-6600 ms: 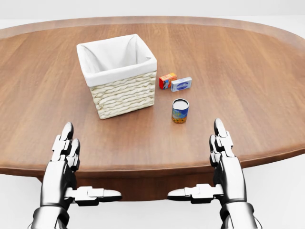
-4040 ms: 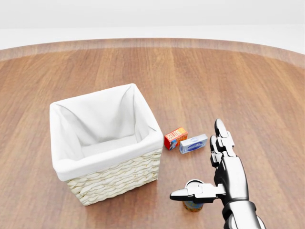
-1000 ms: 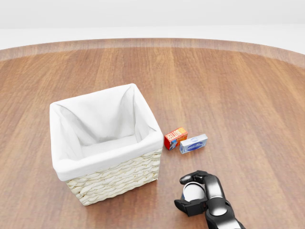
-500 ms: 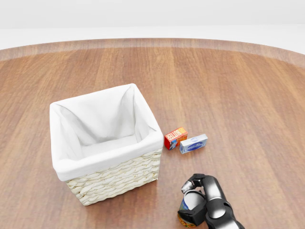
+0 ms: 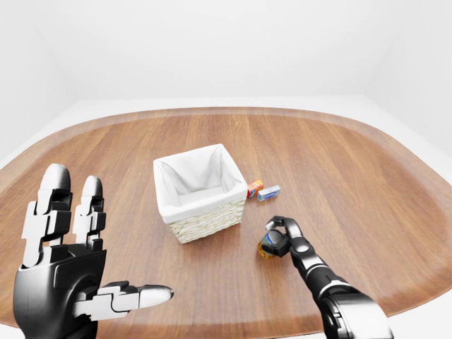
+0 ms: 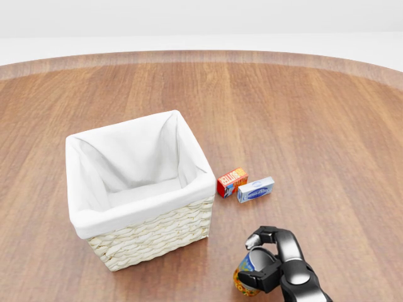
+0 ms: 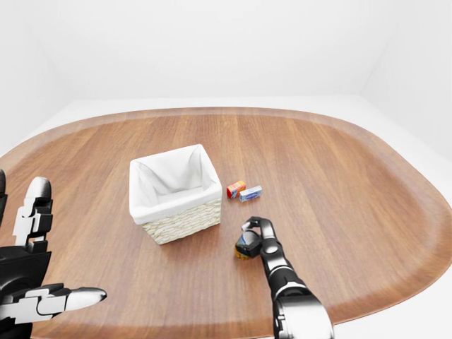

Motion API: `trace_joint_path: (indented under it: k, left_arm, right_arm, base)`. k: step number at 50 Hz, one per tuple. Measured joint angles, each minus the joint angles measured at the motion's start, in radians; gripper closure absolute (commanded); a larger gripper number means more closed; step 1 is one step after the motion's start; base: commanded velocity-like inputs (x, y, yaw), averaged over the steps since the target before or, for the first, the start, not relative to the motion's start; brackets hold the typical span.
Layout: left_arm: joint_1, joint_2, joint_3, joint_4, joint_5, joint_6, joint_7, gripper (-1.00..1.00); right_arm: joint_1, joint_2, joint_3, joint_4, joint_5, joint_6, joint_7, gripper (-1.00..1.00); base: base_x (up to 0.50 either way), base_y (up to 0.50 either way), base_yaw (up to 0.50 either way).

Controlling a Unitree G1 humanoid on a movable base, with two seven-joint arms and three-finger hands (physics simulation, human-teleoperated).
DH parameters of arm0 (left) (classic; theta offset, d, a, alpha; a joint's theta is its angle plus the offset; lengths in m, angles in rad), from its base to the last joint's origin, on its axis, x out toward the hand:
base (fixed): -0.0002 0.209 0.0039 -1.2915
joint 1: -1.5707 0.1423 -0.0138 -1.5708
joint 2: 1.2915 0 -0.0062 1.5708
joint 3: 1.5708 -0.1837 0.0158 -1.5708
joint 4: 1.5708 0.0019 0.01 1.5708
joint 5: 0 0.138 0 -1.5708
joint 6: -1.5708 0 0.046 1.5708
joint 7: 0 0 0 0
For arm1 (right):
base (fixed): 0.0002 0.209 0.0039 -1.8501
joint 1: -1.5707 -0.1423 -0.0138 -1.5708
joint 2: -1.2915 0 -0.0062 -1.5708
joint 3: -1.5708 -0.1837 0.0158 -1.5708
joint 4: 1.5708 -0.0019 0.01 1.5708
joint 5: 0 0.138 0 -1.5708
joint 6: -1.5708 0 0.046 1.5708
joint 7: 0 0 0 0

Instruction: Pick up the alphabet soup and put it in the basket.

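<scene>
The alphabet soup can (image 6: 247, 282) is blue and orange and tilts in my right hand (image 6: 267, 258), near the bottom right of the head view. The fingers (image 6: 269, 235) close round the can's top. The can also shows in the left-eye view (image 5: 268, 248) just right of the basket. The wicker basket (image 6: 151, 236) with a white cloth liner stands open on the wooden table (image 6: 315, 126), left of the can. My left hand (image 5: 78, 282) is open, raised at the bottom left of the left-eye view, far from the can.
A small red and orange box (image 6: 232, 182) and a small blue and white box (image 6: 255, 189) lie side by side right of the basket, above my right hand. The oval table's near edge (image 5: 212, 328) runs along the bottom of the eye views.
</scene>
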Motion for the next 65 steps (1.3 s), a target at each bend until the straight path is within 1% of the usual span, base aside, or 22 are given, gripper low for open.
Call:
trace_joint_path:
  k: [6,11,19,24,30,36,44,52,65]
  left_arm:
    - [-0.001,0.002,-0.002,0.002,0.001,0.000,0.002,-1.00]
    - [-0.001,0.003,-0.001,0.003,0.000,0.000,0.003,-1.00]
    - [-0.003,0.004,0.004,0.000,-0.004,0.000,0.003,-1.00]
    - [-0.004,0.003,0.007,-0.001,-0.005,0.000,0.001,-1.00]
    - [-0.003,0.001,0.009,-0.002,-0.007,0.000,0.000,-1.00]
    - [-0.002,-0.002,0.011,-0.004,-0.008,0.000,-0.002,-1.00]
    - [-0.002,-0.003,0.015,-0.005,-0.011,0.000,-0.005,-1.00]
    - [-0.004,-0.004,0.019,-0.005,-0.013,0.000,-0.007,-1.00]
    - [-0.003,-0.004,0.020,-0.007,-0.016,0.000,-0.009,-1.00]
  right_arm:
    - [0.025,-0.009,0.007,-0.074,0.031,0.000,-0.003,1.00]
    - [0.066,-0.015,0.011,-0.197,0.065,0.000,0.001,1.00]
    - [0.167,-0.021,0.007,-0.495,0.131,0.000,0.031,1.00]
    - [0.240,-0.020,-0.004,-0.709,0.136,0.003,0.044,1.00]
    - [0.316,-0.015,-0.018,-0.938,0.142,0.035,0.046,1.00]
    - [0.366,-0.010,-0.029,-1.107,0.126,0.074,0.051,1.00]
    - [0.408,-0.003,-0.041,-1.260,0.115,0.118,0.058,1.00]
    - [0.438,0.007,-0.043,-1.395,0.110,0.175,0.067,1.00]
    - [0.447,0.030,-0.012,-1.606,0.087,0.175,0.078,1.00]
  base:
    - [0.00,0.00,0.00]
    - [0.00,0.00,0.00]
    - [0.00,0.00,0.00]
    - [0.00,0.00,0.00]
    - [0.00,0.00,0.00]
    - [0.00,0.00,0.00]
    - [0.00,0.00,0.00]
    - [0.00,0.00,0.00]
    - [0.00,0.00,0.00]
